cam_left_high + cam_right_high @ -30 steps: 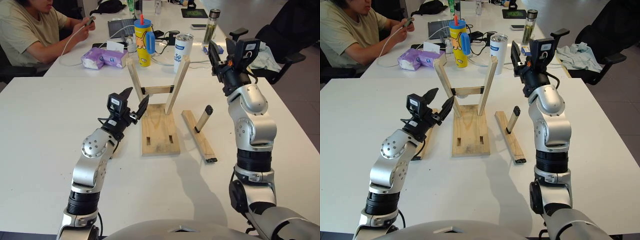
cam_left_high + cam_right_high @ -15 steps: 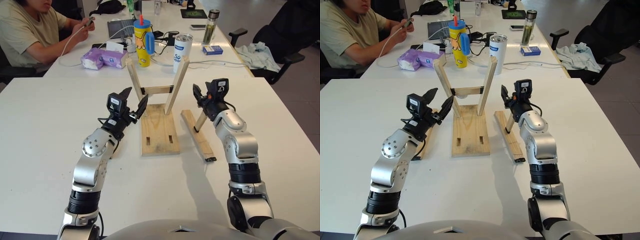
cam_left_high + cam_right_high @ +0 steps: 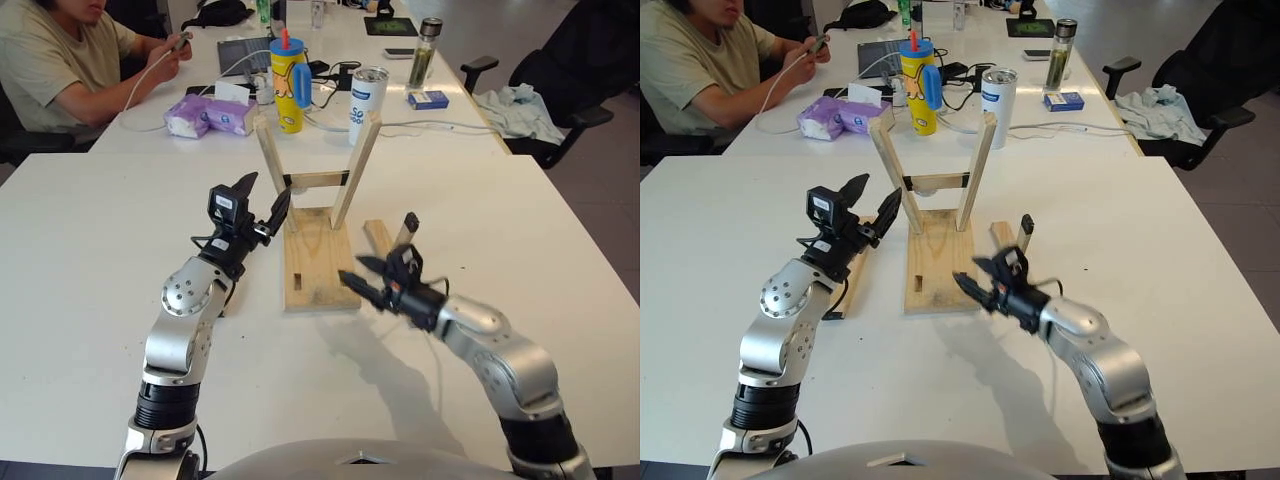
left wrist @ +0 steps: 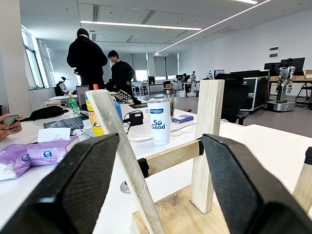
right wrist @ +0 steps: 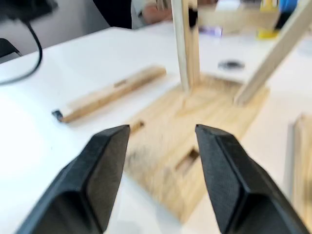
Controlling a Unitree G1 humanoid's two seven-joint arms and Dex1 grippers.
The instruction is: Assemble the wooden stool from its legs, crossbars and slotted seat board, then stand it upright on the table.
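Roughly half the stool looks built: the seat board (image 3: 320,262) lies flat at the centre of the table (image 3: 90,260), with two legs (image 3: 357,170) standing in its far end, splayed outward and tied together by a crossbar (image 3: 317,180). The slots (image 5: 187,161) at its near end are open. Just right of the board a loose leg (image 3: 378,235) lies flat with a short crossbar stub (image 3: 406,230) sticking up from it, and another loose leg (image 5: 109,92) lies just left of the board. The right gripper (image 3: 355,275) hangs low over the board's near right corner, fingers apart and holding nothing, pointing toward frame left. The left gripper (image 3: 262,198), also spread and empty, hovers just left of the standing legs. The step in hand seems to be fetching a loose leg for an open slot. To do it well, the right gripper should probably close across the narrow faces of the leg near its middle, clear of the stub, so the piece does not swing when lifted. The leg's end should then go down squarely over the slot, with the stub facing inward. Meanwhile the left gripper could steady the board or the standing frame, since a sideways push might slide the board or lever the seated legs loose.
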